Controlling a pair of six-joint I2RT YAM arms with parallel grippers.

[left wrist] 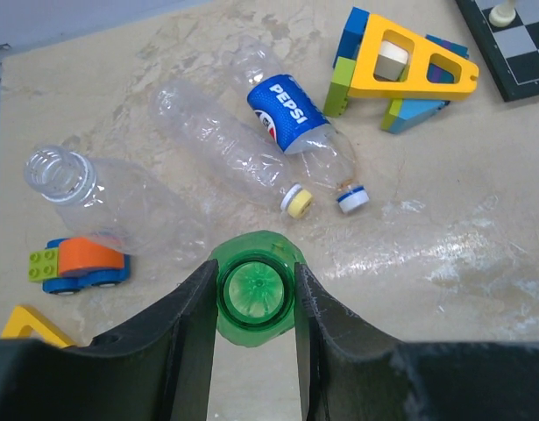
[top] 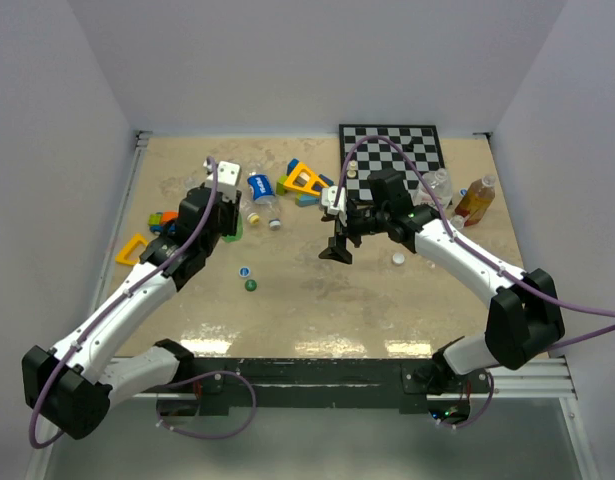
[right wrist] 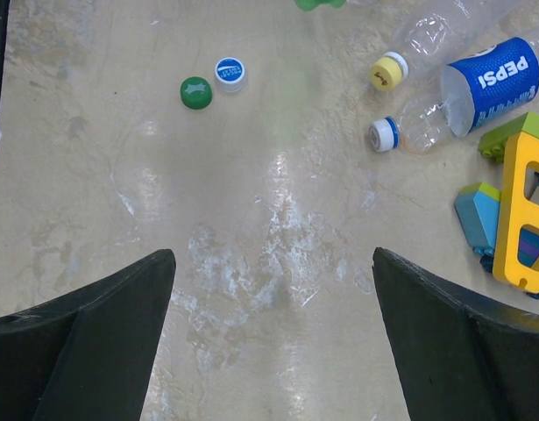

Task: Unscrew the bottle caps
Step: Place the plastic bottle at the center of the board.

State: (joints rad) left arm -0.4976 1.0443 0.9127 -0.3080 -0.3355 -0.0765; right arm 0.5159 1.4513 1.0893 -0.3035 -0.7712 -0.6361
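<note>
Beige tabletop (top: 317,300), cluttered. Grips green bottle (left wrist: 256,294) in left gripper (left wrist: 254,272), jaws clenched around its open neck, likely to move the bottle aside. Holds right gripper (right wrist: 272,254) spread wide and empty above the surface, probably ready for another cap. Already off: green cap (right wrist: 196,92), blue cap (right wrist: 230,73). Not yet unscrewed: yellow cap (right wrist: 389,70) on clear bottle (left wrist: 216,136), blue-and-white cap (right wrist: 384,133) on Pepsi bottle (left wrist: 287,114).
</note>
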